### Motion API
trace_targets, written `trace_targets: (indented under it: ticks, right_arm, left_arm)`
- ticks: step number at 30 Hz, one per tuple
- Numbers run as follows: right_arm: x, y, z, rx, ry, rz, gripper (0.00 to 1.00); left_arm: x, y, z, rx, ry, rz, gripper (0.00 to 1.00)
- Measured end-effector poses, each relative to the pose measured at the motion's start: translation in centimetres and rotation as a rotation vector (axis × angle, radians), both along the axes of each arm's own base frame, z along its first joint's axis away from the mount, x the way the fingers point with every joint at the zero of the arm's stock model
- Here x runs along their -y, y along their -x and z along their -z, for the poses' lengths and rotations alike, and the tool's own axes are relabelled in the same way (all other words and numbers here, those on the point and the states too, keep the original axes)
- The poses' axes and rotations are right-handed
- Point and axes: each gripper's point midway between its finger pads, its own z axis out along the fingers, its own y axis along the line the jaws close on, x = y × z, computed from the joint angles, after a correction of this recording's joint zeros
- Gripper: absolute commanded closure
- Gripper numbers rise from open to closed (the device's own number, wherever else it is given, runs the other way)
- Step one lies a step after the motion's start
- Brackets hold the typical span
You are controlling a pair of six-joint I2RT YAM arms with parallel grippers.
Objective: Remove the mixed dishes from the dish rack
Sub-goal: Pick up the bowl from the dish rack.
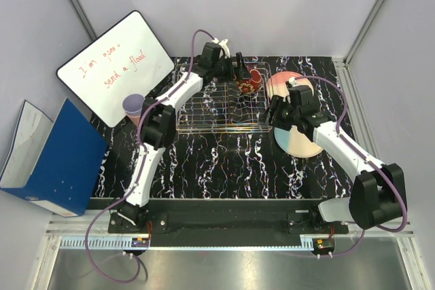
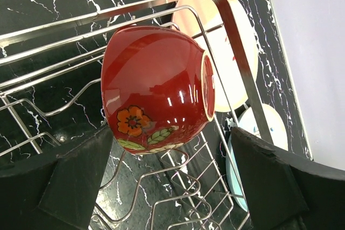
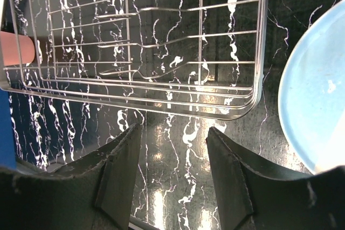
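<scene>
1. The dish rack is set on the black marbled surface, towards its back.
2. The red patterned bowl is seen tipped on its side on the wires in the rack's back right corner, its base turned towards the pink/cream plate.
3. The left tool is held spread wide, with the bowl just ahead of the two fingers. It cannot be told whether the bowl is touched by them.
4. The right tool is held spread over bare surface just outside the rack's right front corner, and nothing is gripped in it.
5. The pink/cream plate is laid flat on the surface just beside the rack's right side, partly covered by the right arm.
6. The light-blue/cream plate is laid flat nearer the front, close to the right tool.
7. The lavender cup is placed at the left edge of the surface, outside the rack, beside a whiteboard.
8. The salmon-pink cup is glimpsed past the rack's left side in the right wrist view.
</scene>
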Motion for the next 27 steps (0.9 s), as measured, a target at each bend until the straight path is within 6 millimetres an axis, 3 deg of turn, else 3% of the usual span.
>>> trace_targets:
  ticks: [18, 27]
  right_arm:
    - [-0.3, 0.0, 0.7, -0.016, -0.009, -0.011, 0.4]
    - [-0.4, 0.1, 0.8, -0.019, -0.013, -0.015, 0.4]
  left_arm:
    - [0.2, 0.4, 1.1, 0.025, -0.145, -0.045, 0.01]
    - [1.6, 0.7, 0.5, 0.023, -0.03, 0.023, 0.09]
